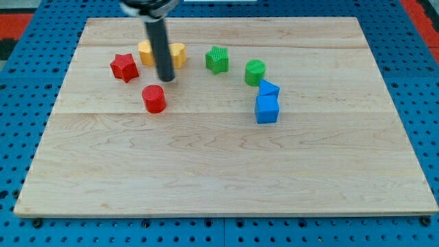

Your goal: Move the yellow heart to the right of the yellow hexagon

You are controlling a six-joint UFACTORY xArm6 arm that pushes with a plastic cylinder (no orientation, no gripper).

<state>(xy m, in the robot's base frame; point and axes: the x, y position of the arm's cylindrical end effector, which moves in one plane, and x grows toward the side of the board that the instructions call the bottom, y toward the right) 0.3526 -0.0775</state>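
Just in front of yellow hexagon (145, 51) and yellow heart (178, 53) sits my tip (167, 79).

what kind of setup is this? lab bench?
Likely a lab tabletop rig: a wooden board on blue perforated panel, small coloured blocks like the red star, and my tip among them.

Pale wooden board (226, 158), planked, grain running lengthwise, smooth with a soft satin sheen. Beneath it, blue perforated base (418, 103), matt, evenly dotted with holes. Rod ending in my tip (167, 79): dark, smooth, slightly glossy. Red cylinder (154, 99), blue cube (267, 109), red star (124, 67): plastic-looking, matt. Green block (217, 60) ridged with fine lines on top.
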